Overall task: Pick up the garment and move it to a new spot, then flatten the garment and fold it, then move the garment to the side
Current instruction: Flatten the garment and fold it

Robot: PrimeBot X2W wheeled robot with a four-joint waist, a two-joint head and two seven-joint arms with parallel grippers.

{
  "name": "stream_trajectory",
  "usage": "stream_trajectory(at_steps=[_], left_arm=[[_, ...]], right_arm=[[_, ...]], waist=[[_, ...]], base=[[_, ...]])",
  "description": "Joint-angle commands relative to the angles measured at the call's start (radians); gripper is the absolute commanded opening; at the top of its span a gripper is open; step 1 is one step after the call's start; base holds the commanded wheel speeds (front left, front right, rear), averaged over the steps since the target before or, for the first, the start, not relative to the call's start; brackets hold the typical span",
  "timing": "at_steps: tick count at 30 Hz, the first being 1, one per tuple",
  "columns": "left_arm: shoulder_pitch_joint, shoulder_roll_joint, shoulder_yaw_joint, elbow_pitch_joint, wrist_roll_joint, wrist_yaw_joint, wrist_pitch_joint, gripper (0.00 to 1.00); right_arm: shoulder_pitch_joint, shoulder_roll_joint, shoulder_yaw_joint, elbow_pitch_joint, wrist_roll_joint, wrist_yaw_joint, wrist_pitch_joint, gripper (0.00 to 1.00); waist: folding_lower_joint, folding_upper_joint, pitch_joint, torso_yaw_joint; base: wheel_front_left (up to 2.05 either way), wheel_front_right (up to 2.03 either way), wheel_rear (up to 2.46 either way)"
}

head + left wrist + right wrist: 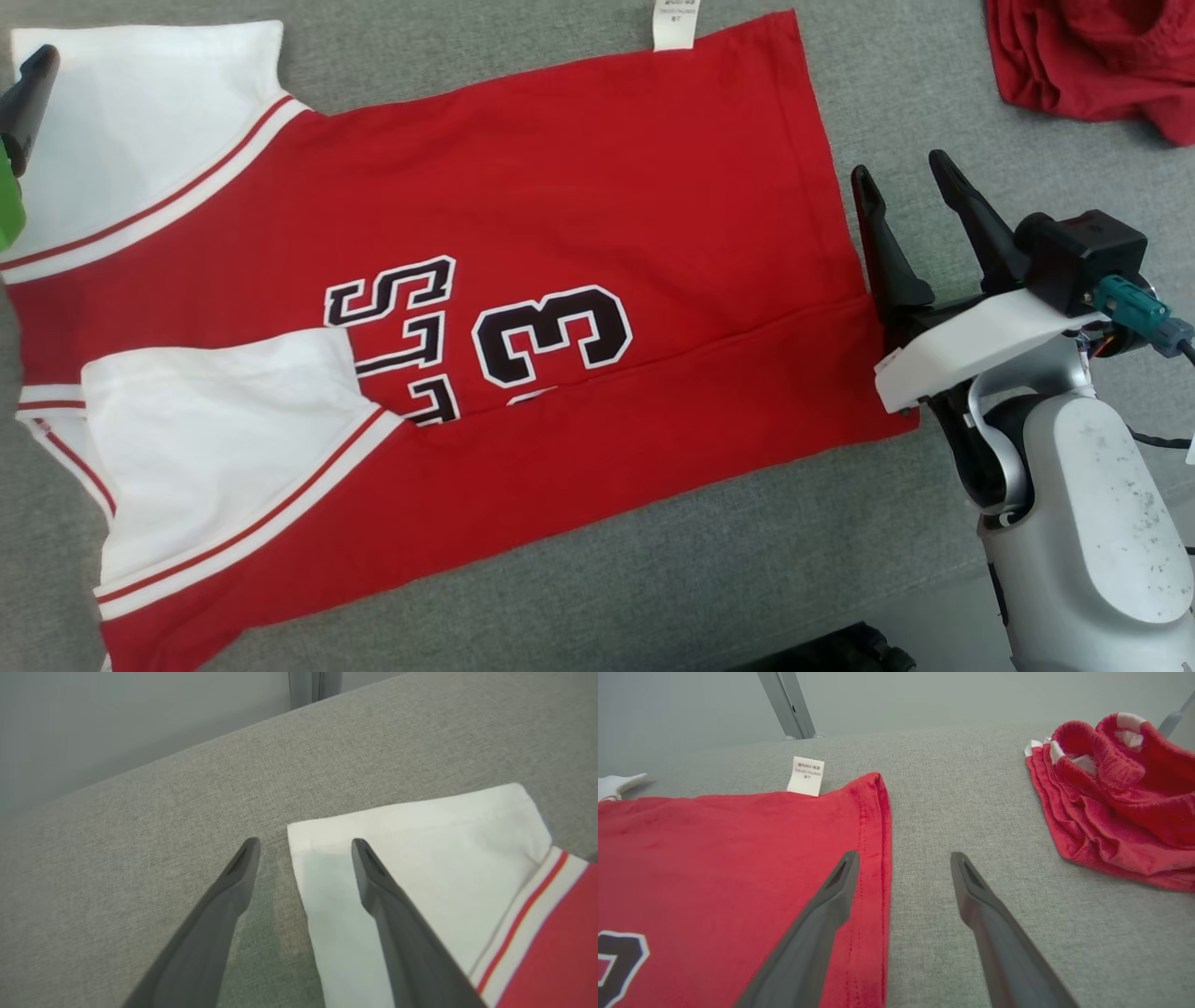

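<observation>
Both hands are spread wide and hold nothing. In the left wrist view the left hand [304,842] hangs over the corner of a white sleeve [420,858], with one finger above the cloth and the other above the bare grey desk [140,835] just beside it. Whether either fingertip touches down cannot be told. In the head view only one dark finger of the left hand [28,93] shows, at the upper left by that same sleeve [140,121].

The right hand [898,166] sits at the opposite end of the jersey [597,187], fingers pointing away from the robot. In the right wrist view the right hand [904,855] straddles the hem [878,858], one finger over red cloth and the other over bare desk.

The red jersey lies flat across the middle of the desk, sleeves toward the robot's left and hem toward its right. Its near long edge is turned up over the body along a straight crease, and the near sleeve [215,439] is folded inward, covering part of the black lettering beside a large "3" [551,336]. A white care label [674,23] sticks out past the far edge.

A second red garment [1092,56] lies crumpled at the far right, well apart from the jersey.
</observation>
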Motion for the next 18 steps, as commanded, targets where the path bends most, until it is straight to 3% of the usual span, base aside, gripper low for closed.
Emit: stream_trajectory(at_steps=[1,11,13,14,15,16,18], left_arm=[[-0.016,0.018,0.0,0.01,-0.007,-0.004,0.004,1.0],[-0.005,0.028,-0.019,0.041,-0.057,-0.004,0.059,1.0],[0.003,0.017,-0.024,0.025,-0.08,-0.005,0.076,0.74],[0.006,0.016,-0.027,0.015,-0.087,-0.005,0.079,0.42],[0.01,0.016,-0.029,0.007,-0.093,-0.005,0.083,0.3],[0.015,0.017,-0.031,-0.002,-0.098,-0.006,0.085,0.06],[0.018,0.021,-0.033,-0.016,-0.099,-0.005,0.082,0.0]], right_arm=[[-0.017,-0.002,0.002,0.005,0.01,-0.001,-0.01,1.0],[-0.036,-0.003,0.009,0.033,0.026,-0.001,-0.035,1.0],[-0.04,-0.002,0.002,0.038,0.022,-0.001,-0.036,1.0],[-0.045,-0.002,-0.001,0.04,0.02,-0.001,-0.037,1.0],[-0.049,-0.002,-0.001,0.041,0.019,-0.001,-0.037,1.0],[-0.055,-0.002,-0.001,0.041,0.018,-0.001,-0.038,1.0],[-0.064,-0.002,0.003,0.042,0.018,-0.001,-0.038,1.0]], waist=[[-0.0001,0.0,0.051,-0.048],[-0.0001,0.0,0.073,-0.064],[-0.0001,0.0,0.07,-0.059],[-0.0001,0.0,0.068,-0.056],[-0.0001,0.0,0.066,-0.053],[-0.0001,0.0,0.064,-0.05],[-0.0001,0.0,0.059,-0.045]], base=[[0.0,0.0,0.0],[0.0,0.0,0.0],[0.0,0.0,0.0],[0.0,0.0,0.0],[0.0,0.0,0.0],[0.0,0.0,0.0],[0.0,0.0,0.0]])
